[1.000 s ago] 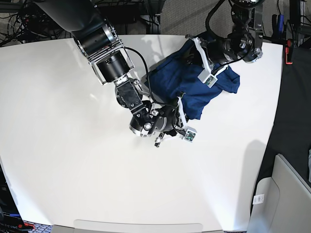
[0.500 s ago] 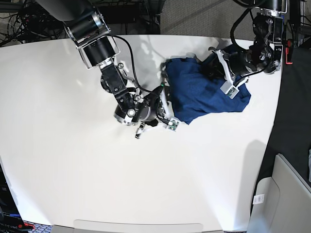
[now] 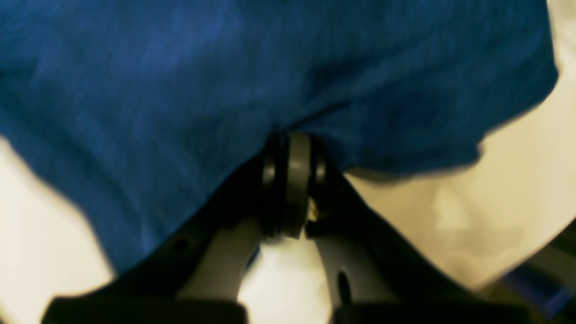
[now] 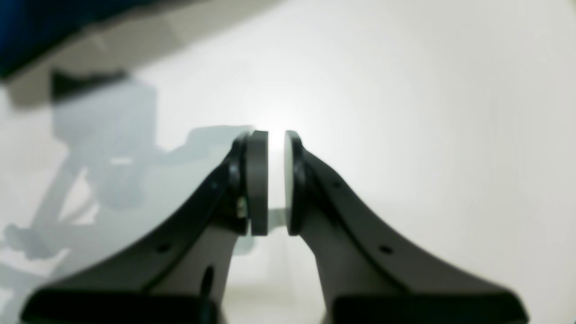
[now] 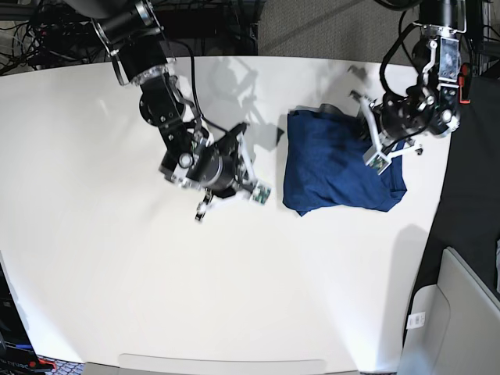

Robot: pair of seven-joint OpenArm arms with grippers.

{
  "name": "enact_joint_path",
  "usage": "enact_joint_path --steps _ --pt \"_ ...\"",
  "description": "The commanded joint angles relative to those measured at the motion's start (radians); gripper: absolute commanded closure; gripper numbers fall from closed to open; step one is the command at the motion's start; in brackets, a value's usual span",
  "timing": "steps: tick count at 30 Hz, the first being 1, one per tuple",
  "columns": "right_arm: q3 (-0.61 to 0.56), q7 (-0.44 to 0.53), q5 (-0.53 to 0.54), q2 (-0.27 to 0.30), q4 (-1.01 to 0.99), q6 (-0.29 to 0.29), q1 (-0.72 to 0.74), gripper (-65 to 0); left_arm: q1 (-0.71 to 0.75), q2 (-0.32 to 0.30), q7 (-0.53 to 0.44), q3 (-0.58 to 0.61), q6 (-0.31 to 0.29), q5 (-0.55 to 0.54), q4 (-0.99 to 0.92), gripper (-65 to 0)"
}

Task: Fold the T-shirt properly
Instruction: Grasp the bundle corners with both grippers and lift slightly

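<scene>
Gripper work first: our left gripper is clamped on a fold of the T-shirt, its pads pressed together with blue fabric bunched right at the tips. Our right gripper holds nothing; its pads stand a narrow slit apart, with bare surface behind them.

We see the T-shirt lying as a compact, roughly square bundle near the right edge of the white tabletop, toward the far side. Beyond the far edge there are dark cables, and a pale grey bin stands past the near right corner.

Against the earlier frames, the T-shirt has shifted rightward and tidied from a sprawled heap into a squarer shape, while our right gripper has let go and drawn away leftward.

Only the left wrist view shows the pinch itself; the base view hides it behind the arm. Only the right wrist view shows the slit between the pads.
</scene>
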Motion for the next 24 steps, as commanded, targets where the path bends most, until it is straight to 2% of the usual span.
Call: enact_joint_path --steps 1,4,7,12,16,19,22,24 --pt "0.024 0.019 -0.008 -0.036 0.000 -0.004 0.054 -4.6 0.016 -0.010 -0.002 -0.009 -0.002 -0.014 0.057 -1.4" --pt "0.073 0.022 -0.031 -0.111 -0.054 -0.004 0.140 -4.6 0.093 -0.004 0.015 -0.056 -0.002 -0.014 0.138 -1.4" --pt "0.094 0.088 -0.048 -0.175 -0.165 -0.004 0.220 -4.6 0.148 -0.004 0.011 -0.067 -0.002 -0.014 0.157 -1.4" --pt "0.096 0.208 -0.080 -0.175 -0.373 -0.004 0.288 -4.6 0.175 0.051 0.014 -0.069 -0.002 -0.014 0.152 -1.4" --pt "0.096 0.384 -0.031 -0.175 -0.507 -0.004 0.291 -4.6 0.168 0.083 0.008 -0.067 -0.002 -0.014 0.106 -1.4" --pt "0.096 0.490 0.027 -0.175 -0.586 -0.004 0.291 -4.6 0.157 0.083 -0.009 -0.067 -0.002 -0.014 0.046 -1.4" --pt "0.094 0.562 0.100 -0.175 -0.619 -0.004 0.288 -4.6 0.146 0.083 -0.031 -0.067 -0.002 -0.014 0.038 -1.4" --pt "0.094 0.587 0.106 -0.175 -0.633 -0.004 0.286 -4.6 0.142 0.083 -0.031 -0.067 -0.002 -0.014 0.037 -1.4"
